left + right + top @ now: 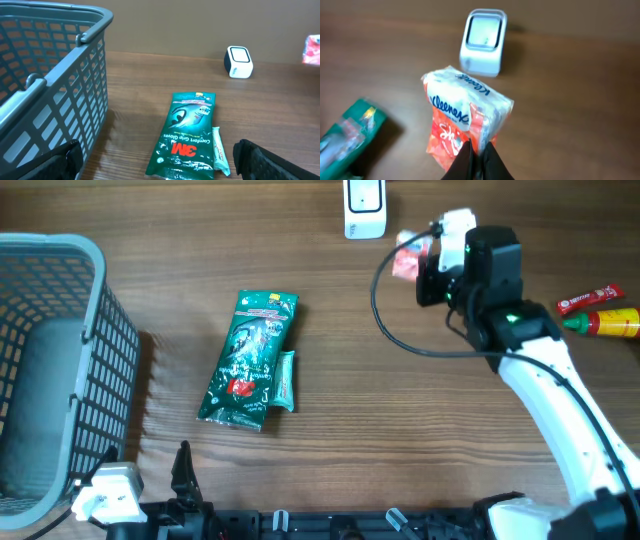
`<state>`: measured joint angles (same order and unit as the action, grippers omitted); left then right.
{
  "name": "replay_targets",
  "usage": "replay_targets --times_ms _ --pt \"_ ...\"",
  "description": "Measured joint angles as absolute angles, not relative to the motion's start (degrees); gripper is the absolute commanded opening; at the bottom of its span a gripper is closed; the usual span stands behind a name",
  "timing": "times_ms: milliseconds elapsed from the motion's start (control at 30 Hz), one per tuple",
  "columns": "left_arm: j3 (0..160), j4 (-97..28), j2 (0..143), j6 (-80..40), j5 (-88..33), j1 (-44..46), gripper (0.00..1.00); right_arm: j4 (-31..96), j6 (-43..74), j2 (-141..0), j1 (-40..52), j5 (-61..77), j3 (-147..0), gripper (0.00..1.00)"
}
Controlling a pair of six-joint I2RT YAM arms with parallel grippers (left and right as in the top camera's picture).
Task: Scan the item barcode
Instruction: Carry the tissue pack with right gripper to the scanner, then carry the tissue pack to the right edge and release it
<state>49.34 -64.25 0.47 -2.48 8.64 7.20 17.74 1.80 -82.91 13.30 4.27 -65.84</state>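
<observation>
Kleenex tissue pack (pixel 465 117) is being pinched by one edge in the right pincer (pixel 477 150), probably risking a slip or twist off the scanner (pixel 482 42).

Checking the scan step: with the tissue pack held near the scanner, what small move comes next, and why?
Probably ease the Kleenex pack forward over the scanner window. The right claw is shut on the pack, the scanner sits just beyond it, and no barcode faces the wrist camera.

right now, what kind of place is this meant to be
Probably a mock shop checkout: a grey shopping basket, a white barcode scanner, and packaged goods like the Kleenex pack in the right gripper.
</observation>
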Motion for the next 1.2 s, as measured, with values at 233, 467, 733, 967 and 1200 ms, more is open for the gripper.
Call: replay_targets --times_ms 233,467,733,967,1200 --pt "49.34 -64.29 0.47 -2.48 8.64 7.2 1.0 10.35 -7.01 -97.93 13.61 -5.02 -72.6 0.05" --pt "49.34 -64.29 0.47 -2.5 8.64 7.2 1.0 9.32 -18.13 -117.99 15.25 -11.35 -97.73 0.05" --pt "49.34 -64.29 0.47 -2.48 8.64 7.2 1.0 6.31 -30.41 -135.48 18.26 -18.79 -111.07 0.05" --pt "49.34 -64.29 0.47 -2.48 8.64 7.2 1.0 2.85 -36.25 -135.83 21.56 -21.54 -112.03 0.04" --pt "49.34 -64.29 0.47 -2.48 8.64 7.2 1.0 9.21 -40.58 -135.2 21.37 -28.8 -112.16 0.04"
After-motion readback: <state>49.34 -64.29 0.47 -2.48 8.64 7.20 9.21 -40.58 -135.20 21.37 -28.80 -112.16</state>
